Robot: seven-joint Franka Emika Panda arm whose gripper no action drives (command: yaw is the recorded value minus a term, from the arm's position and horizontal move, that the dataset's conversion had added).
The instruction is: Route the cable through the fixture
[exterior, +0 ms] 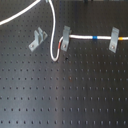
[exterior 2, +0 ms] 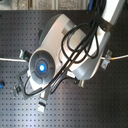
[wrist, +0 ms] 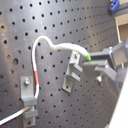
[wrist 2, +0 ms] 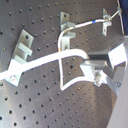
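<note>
The white cable point(exterior: 52, 30) comes in from the first exterior view's left, drops into a loop, and passes through a narrow clip point(exterior: 65, 37) by its red mark point(exterior: 62, 46). It then runs past its blue band point(exterior: 95, 37) to a second clip point(exterior: 114, 39). The broader grey fixture point(exterior: 37, 39) stands apart to the first exterior view's left of the loop, with nothing in its gap. My gripper point(wrist: 94, 62) is shut on the cable point(wrist: 55, 46) well above the board. It also shows in the second wrist view point(wrist 2: 94, 70). The gripper is out of the first exterior view.
The black perforated board point(exterior: 70, 95) carries everything. In the second exterior view the arm point(exterior 2: 60, 50) covers most of the scene, and only cable ends point(exterior 2: 118, 57) and a clip point(exterior 2: 105, 62) show beside it. A blue object point(wrist: 115, 5) lies at the board's edge.
</note>
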